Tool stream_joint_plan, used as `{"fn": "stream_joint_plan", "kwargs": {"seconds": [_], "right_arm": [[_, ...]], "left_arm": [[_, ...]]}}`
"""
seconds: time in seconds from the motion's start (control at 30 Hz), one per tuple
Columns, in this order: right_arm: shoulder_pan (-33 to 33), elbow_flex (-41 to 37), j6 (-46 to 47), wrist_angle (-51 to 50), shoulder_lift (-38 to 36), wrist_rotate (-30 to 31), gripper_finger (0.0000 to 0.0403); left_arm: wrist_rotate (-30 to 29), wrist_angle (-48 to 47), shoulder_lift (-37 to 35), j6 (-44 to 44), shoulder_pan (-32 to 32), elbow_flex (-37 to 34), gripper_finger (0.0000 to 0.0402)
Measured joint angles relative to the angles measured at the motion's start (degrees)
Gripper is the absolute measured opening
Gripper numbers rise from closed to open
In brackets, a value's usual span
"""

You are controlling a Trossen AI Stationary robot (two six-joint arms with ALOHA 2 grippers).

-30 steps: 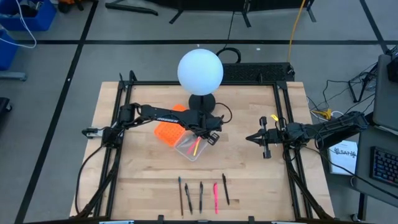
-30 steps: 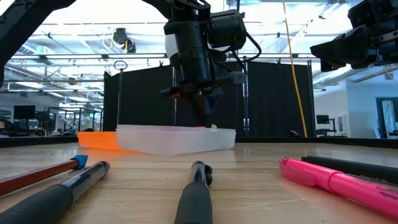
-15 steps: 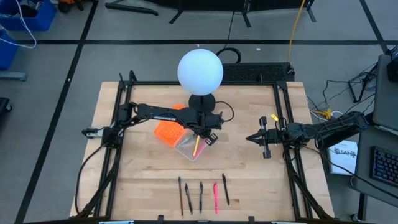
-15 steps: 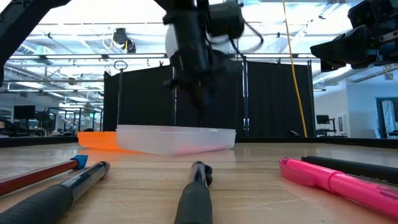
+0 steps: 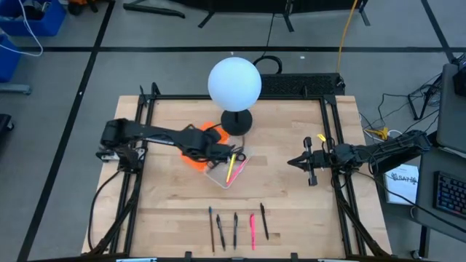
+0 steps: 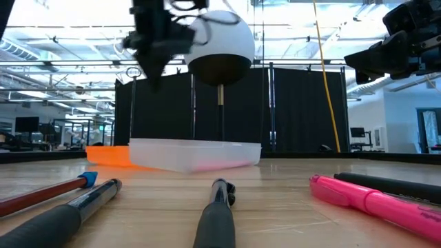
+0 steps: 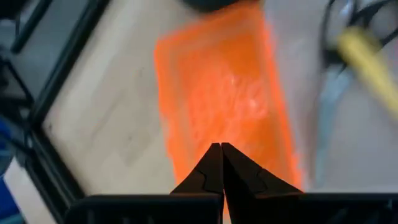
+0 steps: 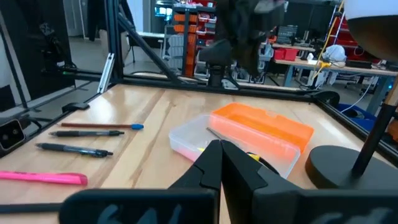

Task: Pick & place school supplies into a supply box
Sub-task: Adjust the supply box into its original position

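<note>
The left gripper [image 7: 221, 148], fingers pressed together on nothing, hangs over the orange half [image 7: 224, 99] of the supply box [image 5: 226, 171]; the wrist view smears the box's contents, a yellow pen [image 5: 231, 167] among them. The right gripper [image 5: 293, 162], also pinched together, waits near the right frame. Five pens [image 5: 236, 227] lie along the wooden table [image 5: 291, 204] front edge, with the globe lamp [image 5: 234, 84] behind.

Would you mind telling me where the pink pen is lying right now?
In the high view the pink pen lies near the table's front edge, fourth in the row of five, between two black pens.
</note>
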Motion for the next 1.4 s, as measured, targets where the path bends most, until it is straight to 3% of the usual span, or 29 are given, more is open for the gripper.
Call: {"fn": "stream_joint_plan", "kwargs": {"seconds": [0.23,0.5,0.67,1.4], "right_arm": [[0.0,0.0,0.08,-0.04,0.02,0.03,0.0],[-0.01,0.0,0.01,0.52,0.02,0.05,0.0],[-0.01,0.0,-0.46,0.6,0.02,0.07,0.0],[-0.01,0.0,-1.45,0.46,0.02,0.1,0.0]], "left_arm": [[2.87,10.9,-6.38,-3.75,-0.45,-18.63,0.0003],[4.7,20.5,-7.88,-2.56,2.49,-29.85,0.0002],[6.04,25.71,-7.88,-2.11,3.12,-32.29,0.0001],[8.64,26.6,-7.86,-9.77,-1.98,-32.42,0.0001]]}}
